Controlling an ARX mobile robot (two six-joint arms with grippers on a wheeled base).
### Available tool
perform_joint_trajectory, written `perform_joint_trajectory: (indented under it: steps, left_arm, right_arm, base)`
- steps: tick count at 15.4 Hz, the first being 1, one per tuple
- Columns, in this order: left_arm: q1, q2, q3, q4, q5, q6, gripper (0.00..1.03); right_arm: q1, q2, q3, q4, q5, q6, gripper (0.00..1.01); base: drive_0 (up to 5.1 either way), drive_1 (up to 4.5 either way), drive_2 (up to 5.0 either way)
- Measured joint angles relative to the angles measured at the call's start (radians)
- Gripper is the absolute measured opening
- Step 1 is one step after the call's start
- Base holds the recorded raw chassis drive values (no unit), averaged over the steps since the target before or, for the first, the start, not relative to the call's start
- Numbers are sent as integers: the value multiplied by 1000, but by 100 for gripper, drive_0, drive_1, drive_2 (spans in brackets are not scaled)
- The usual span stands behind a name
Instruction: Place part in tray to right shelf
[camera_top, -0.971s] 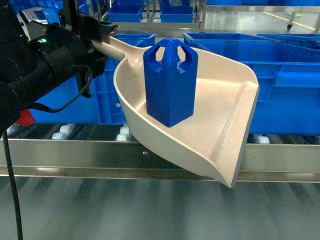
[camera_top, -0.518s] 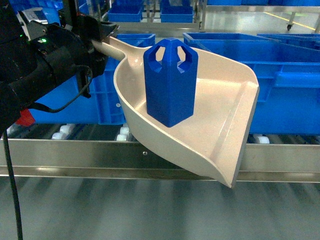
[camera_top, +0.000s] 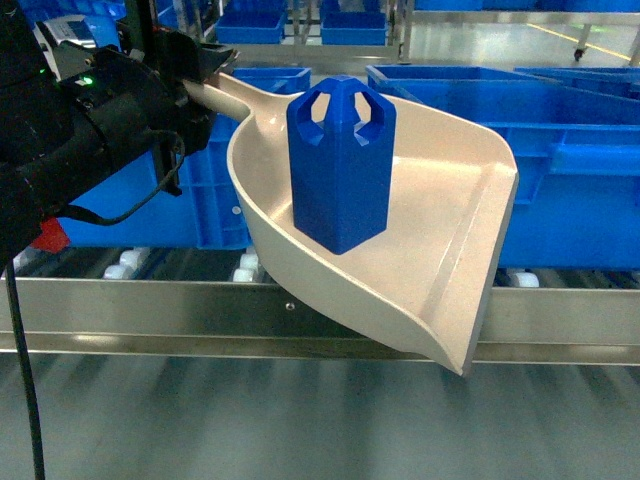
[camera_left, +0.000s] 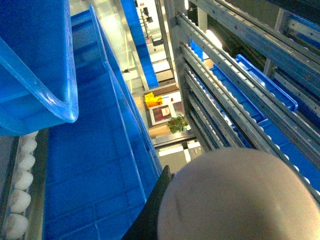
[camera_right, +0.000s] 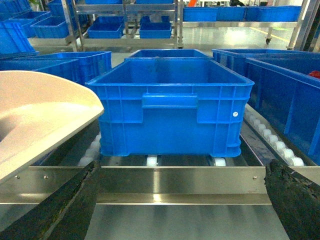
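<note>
- Out past my left gripper (camera_top: 205, 75), down and to the right of it, the tray (camera_top: 440, 230) hung in the air by its long handle, wide lip dipping forward and down over the steel rail (camera_top: 150, 310).
- I judged the left jaws clamped on that handle, though the head view hid the fingertips.
- Standing upright in the tray's bowl sat the part (camera_top: 340, 165), bright blue, faceted, with arched cut-outs round its top.
- My right gripper (camera_right: 180, 205) was spread wide and held nothing; its dark pads framed a blue crate (camera_right: 172, 107) on the rollers ahead.
- From the right jaws the tray's beige lip lay off to the left, so I reckoned the left arm must carry it rightward, kept level.
</note>
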Motion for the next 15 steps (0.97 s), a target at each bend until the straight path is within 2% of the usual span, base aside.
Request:
perform_joint_trajectory:
  steps: [10,11,12,13,15]
  left_arm:
    - [0,0,0,0,0,0,12]
    - [-8,-75,-21,-206,-82,28,12]
    - [-9,-206,-89,-351,-155,91,12]
    - [-9,-285,-89,-360,-153,121,12]
    - [-1,-372,-74,-313,-145,133,12]
  right_arm:
    - [0,0,0,0,0,0,98]
    - [0,0,0,0,0,0,98]
    - [0,0,0,-1,0,0,98]
    - [0,0,0,0,0,0,98]
    - [0,0,0,0,0,0,98]
  base:
    - [0,0,0]
    - [0,0,0]
    - [0,0,0]
    - [0,0,0]
    - [0,0,0]
